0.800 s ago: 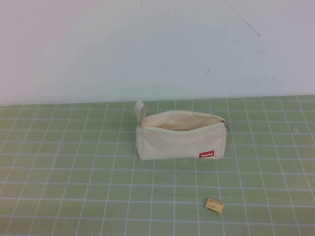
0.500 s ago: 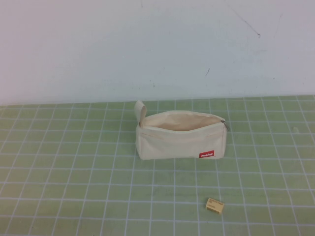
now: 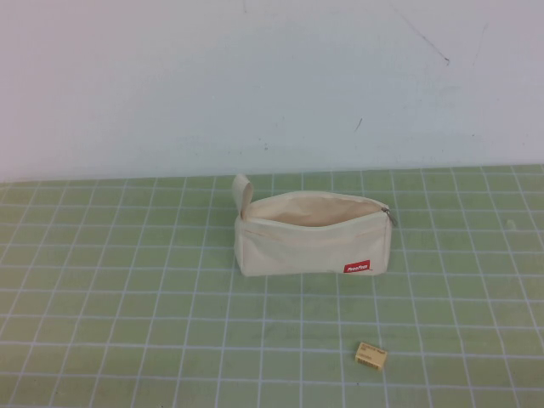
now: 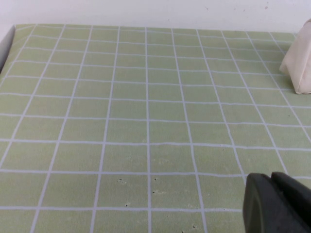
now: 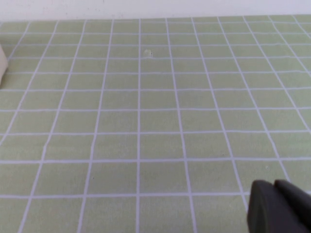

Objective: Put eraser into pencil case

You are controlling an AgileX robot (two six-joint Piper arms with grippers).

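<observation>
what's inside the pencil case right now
The case is unzipped; only its cream lining shows, the bottom is hidden. The eraser lies on the mat in front. Left gripper and right gripper are parked low, away from both.

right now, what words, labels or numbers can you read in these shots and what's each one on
Red label on the pencil case: white lettering, too blurred to read.
Eraser: faint dark print, too small to read.
Green grid mat: white lines only, no text.
Left hand and right hand, each low over bare mat: no markings visible.
Nothing can be quoted.
</observation>
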